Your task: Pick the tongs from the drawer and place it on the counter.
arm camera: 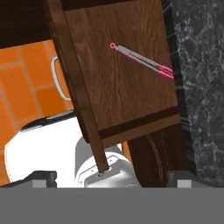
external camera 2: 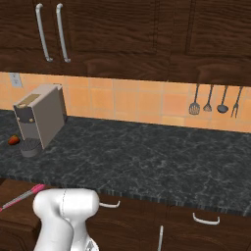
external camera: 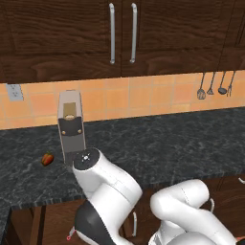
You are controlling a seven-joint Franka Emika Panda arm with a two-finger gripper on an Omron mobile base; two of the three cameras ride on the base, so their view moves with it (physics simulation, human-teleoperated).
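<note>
Two dark finger tips [arm camera: 43,178] sit at the bottom corners of the hand view, spread wide apart with nothing between them. Jaws open, well clear of the tongs.

Beyond them, the drawer [arm camera: 118,83] is pulled out, its wooden floor facing the camera, the front board running down the left side. The tongs [arm camera: 142,61] lie on that floor, alone, slanted: ringed joint end toward the middle of the drawer, pink arms running to the edge nearest the counter [arm camera: 201,87], where the far ends pass under the stone edge and out of sight. A silver handle [arm camera: 59,81] curves off the drawer front, over orange floor tile.

Right base view: the tongs [external camera 2: 22,196] show as a thin pink line at lower left, in the open drawer [external camera 2: 19,215] just below the counter edge [external camera 2: 147,162], beside the white arm.

On the counter, a grey coffee machine [external camera: 71,125] stands against the tiled wall, a small red fruit [external camera: 47,159] near it, apart. Dark utensils [external camera: 215,86] hang on the wall to the far right. Upper cabinet doors with long silver bar handles [external camera: 122,32] above.
</note>
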